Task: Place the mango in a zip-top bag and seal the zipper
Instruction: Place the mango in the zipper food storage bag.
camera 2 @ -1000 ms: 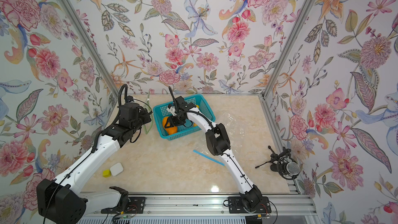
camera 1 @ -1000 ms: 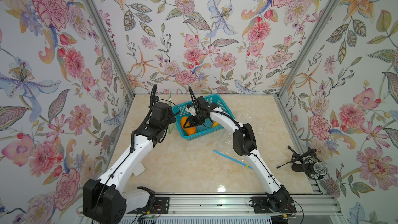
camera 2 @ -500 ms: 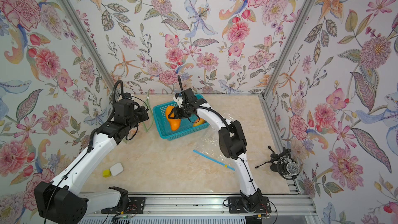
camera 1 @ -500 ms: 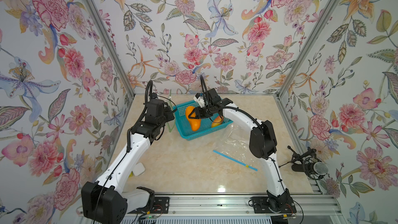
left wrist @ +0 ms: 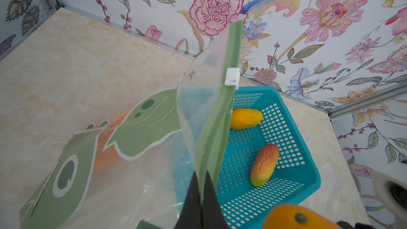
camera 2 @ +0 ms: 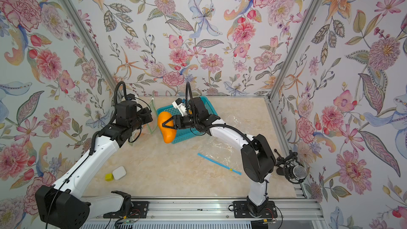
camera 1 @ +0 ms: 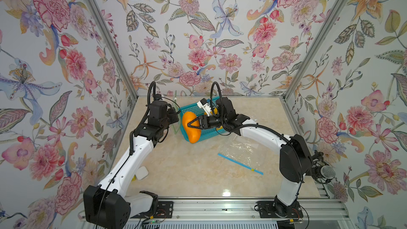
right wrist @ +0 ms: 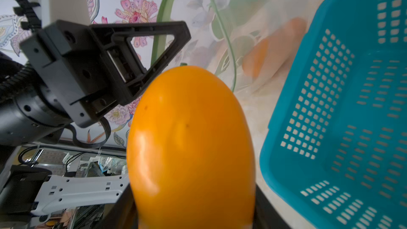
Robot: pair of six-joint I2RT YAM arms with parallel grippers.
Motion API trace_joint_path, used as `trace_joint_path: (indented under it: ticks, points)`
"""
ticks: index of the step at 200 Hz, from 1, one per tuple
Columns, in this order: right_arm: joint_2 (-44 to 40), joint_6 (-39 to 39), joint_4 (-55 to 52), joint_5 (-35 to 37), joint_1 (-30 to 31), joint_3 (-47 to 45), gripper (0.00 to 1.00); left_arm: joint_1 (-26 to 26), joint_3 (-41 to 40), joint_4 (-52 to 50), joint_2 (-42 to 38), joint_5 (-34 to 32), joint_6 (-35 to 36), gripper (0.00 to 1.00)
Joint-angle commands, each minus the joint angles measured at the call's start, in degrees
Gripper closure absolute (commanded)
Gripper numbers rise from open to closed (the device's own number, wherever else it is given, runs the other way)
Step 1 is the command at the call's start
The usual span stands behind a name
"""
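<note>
The mango (camera 1: 191,129) is off the table (camera 1: 187,172), gripped between the two black fingers of the right gripper (camera 1: 189,125). It sticks out past the fingertips. In the right wrist view it fills the gap between those fingers, which press on its sides.

Just beyond the right fingertips is the bag (left wrist: 141,128), a clear one with green print. The left gripper (left wrist: 200,177) holds it with both fingers pressed together on the green zipper strip (left wrist: 232,47). The strip runs on past the left fingertips, and a white slider (left wrist: 231,79) sits farther along it. Between those fingertips and the slider the mouth looks parted. From these angles I cannot tell whether the mango touches the rim yet.

Behind the right fingers, under that gripper's wrist, stands a blue basket (camera 1: 214,132). It holds a yellow fruit (left wrist: 245,118) and a reddish fruit (left wrist: 264,165), lying apart from each other.

Well back from the right fingertips, beside that arm's elbow, a second clear bag (camera 1: 241,148) lies flat on the table. Its blue zipper (camera 1: 240,164) is on the edge facing away from the basket.
</note>
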Motion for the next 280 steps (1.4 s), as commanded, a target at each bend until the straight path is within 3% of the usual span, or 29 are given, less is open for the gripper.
trace_joint_path:
  ticks: [1,50,136,280]
  points:
    - [-1.9,0.8,0.6,-5.8,1.2,0.1,0.84,0.6,-1.4,1.8,-0.5,1.5,1.1,1.0]
    - [2.8,-1.9,-5.9,-4.2,3.0,5.5,0.86,0.1,-3.9,2.3,-1.9,6.3,1.5,1.0]
    - [10.8,-3.5,-13.8,-1.0,5.2,14.0,0.87,-3.3,-2.2,0.4,-1.7,5.8,2.4,1.0]
    - [16.1,10.9,-14.0,5.4,0.9,18.8,0.87,-9.8,-4.0,-0.2,0.0,4.3,0.2,1.0]
